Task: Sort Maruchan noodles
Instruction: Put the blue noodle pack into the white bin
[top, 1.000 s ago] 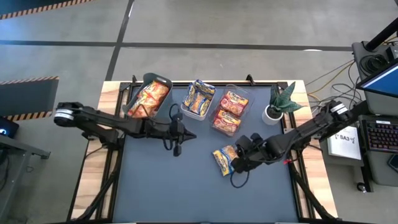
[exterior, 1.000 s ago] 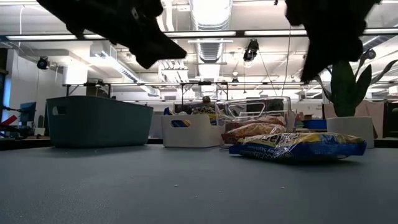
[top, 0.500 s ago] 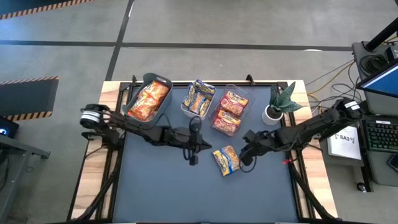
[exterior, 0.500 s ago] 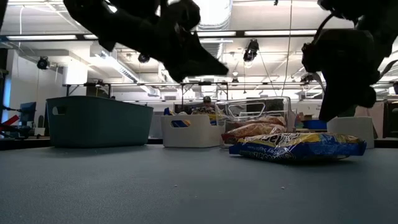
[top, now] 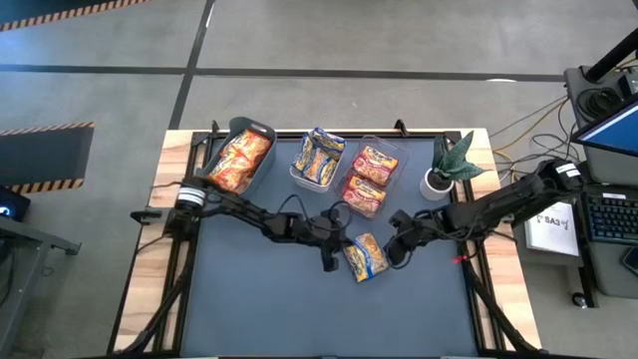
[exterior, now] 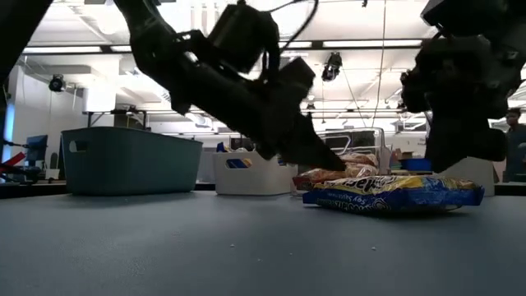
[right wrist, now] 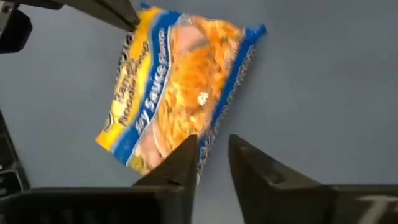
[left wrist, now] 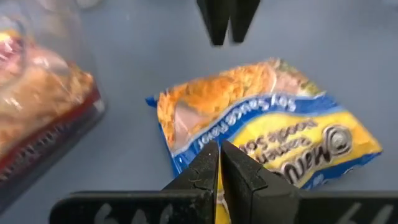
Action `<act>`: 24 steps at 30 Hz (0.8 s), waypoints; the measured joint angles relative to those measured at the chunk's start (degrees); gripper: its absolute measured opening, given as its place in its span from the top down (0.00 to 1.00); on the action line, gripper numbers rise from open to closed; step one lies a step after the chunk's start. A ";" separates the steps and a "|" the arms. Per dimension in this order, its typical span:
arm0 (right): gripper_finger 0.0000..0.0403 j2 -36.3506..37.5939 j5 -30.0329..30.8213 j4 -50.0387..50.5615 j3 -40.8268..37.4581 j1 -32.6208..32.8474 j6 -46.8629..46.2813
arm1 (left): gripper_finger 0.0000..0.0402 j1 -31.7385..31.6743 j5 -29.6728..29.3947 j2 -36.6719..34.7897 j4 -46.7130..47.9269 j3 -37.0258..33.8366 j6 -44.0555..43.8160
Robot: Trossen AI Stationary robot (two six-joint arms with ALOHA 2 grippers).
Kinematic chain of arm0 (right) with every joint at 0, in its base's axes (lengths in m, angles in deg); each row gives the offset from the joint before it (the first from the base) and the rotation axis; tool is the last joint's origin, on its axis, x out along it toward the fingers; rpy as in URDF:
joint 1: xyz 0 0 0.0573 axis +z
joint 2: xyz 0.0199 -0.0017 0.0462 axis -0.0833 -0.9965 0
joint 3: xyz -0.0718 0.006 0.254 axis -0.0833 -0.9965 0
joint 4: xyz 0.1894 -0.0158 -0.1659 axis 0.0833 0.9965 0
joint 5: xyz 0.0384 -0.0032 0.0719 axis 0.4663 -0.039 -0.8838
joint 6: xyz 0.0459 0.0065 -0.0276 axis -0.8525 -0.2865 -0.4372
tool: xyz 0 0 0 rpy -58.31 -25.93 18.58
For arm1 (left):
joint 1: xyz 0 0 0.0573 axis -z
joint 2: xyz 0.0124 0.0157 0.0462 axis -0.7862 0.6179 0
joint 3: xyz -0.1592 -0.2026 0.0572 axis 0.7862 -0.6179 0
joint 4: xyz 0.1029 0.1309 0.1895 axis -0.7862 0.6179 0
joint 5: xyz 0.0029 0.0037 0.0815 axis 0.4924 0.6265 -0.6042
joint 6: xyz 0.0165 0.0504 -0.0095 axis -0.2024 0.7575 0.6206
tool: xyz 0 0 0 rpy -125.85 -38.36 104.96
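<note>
On the surface [top: 259, 299], 1 blue-and-yellow packet [top: 364, 257] lies between the left pincer [top: 332, 261], pressed together, and right pincer [top: 396, 253], slightly spread

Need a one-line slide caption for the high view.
Left gripper and right gripper flank a blue-and-yellow noodle packet lying on the table, below three bins of sorted packets.

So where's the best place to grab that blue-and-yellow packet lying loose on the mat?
Probably by a long edge, from above. The blue-and-yellow packet lies flat on the mat, leaving only thin crinkly edges to pinch. The left gripper sits beside one long edge, the right gripper across from it.
</note>
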 joint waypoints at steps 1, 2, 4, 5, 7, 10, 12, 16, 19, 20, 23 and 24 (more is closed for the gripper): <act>0.76 -0.58 -0.63 -0.62 -0.01 0.00 -0.48 | 1.00 0.01 0.00 0.62 0.13 0.22 0.00; 0.71 -1.19 -0.94 -1.50 0.08 0.02 -0.84 | 1.00 0.01 0.00 1.09 0.60 0.37 -0.03; 0.63 -1.75 -1.87 -1.54 0.07 0.02 -0.89 | 1.00 0.02 -0.05 2.02 0.38 0.78 -0.20; 0.58 -2.27 -2.02 -2.07 0.03 0.02 -0.97 | 1.00 0.02 -0.04 2.02 0.77 0.71 -0.20; 0.50 -3.03 -2.13 -3.79 0.16 0.02 -0.95 | 1.00 0.02 -0.04 1.96 0.93 0.41 -0.24; 0.38 -4.12 -1.36 -5.25 0.09 0.02 -2.05 | 1.00 0.02 -0.15 1.52 1.30 -0.21 -0.25; 0.33 -4.34 -0.96 -5.03 -0.02 0.02 -2.78 | 1.00 0.02 -0.15 1.47 1.44 -0.38 -0.31; 0.26 -6.13 -0.86 -9.11 -0.18 0.00 -2.80 | 1.00 0.02 -0.15 1.39 1.46 -0.83 -0.44; 0.25 -8.93 -0.86 -12.65 -0.08 0.00 -2.77 | 1.00 0.02 -0.19 1.39 1.76 -1.16 -0.61; 0.25 -9.60 -0.85 -12.47 -0.25 -0.05 -2.76 | 1.00 0.02 -0.17 1.37 1.78 -1.23 -0.68; 0.25 -11.96 -0.86 -14.38 -0.17 -0.46 -2.72 | 1.00 0.10 -0.19 0.25 2.72 -1.64 -0.79; 0.26 -12.36 -0.82 -14.20 -0.29 -0.52 -2.47 | 1.00 0.18 -0.21 -0.50 3.38 -1.69 -0.75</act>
